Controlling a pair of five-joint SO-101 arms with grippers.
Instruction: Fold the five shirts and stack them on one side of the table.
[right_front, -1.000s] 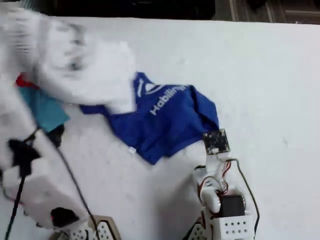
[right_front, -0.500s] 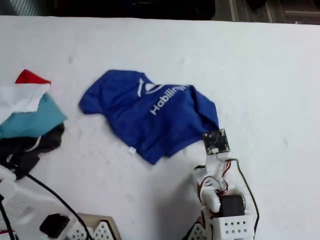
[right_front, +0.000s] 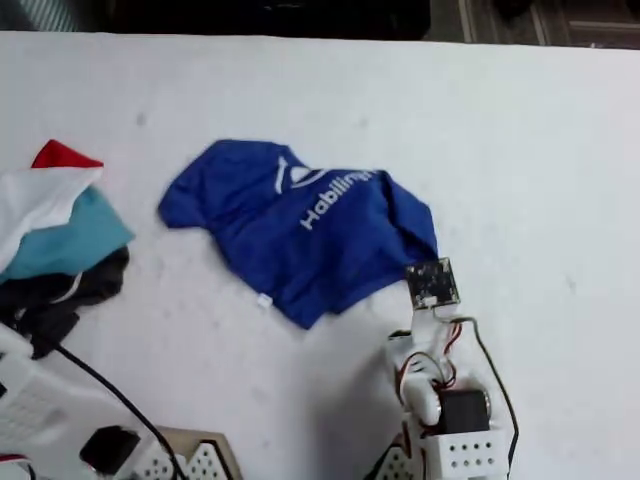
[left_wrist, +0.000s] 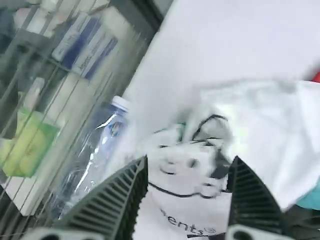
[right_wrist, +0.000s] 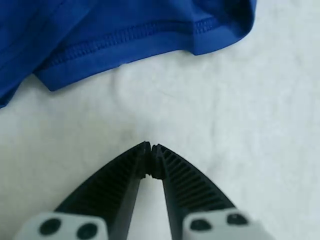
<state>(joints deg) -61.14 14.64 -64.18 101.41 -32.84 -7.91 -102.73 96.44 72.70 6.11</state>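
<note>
1. Has dropped the white shirt (right_front: 35, 195) onto the pile (right_front: 70, 250) at the left edge of the table (right_front: 500, 120).
2. Leaves 1 probably still to fold: the blue shirt (right_front: 310, 230), now uncovered, crumpled mid-table.
3. Holds nothing: left gripper (left_wrist: 188, 165) wide open, right gripper (right_wrist: 151, 147) closed.

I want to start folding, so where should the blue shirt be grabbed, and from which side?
Probably take the shirt by its hem, coming in low from the right arm's side. That stitched edge lies flat on the table, facing the right jaws, with bare table between.
</note>
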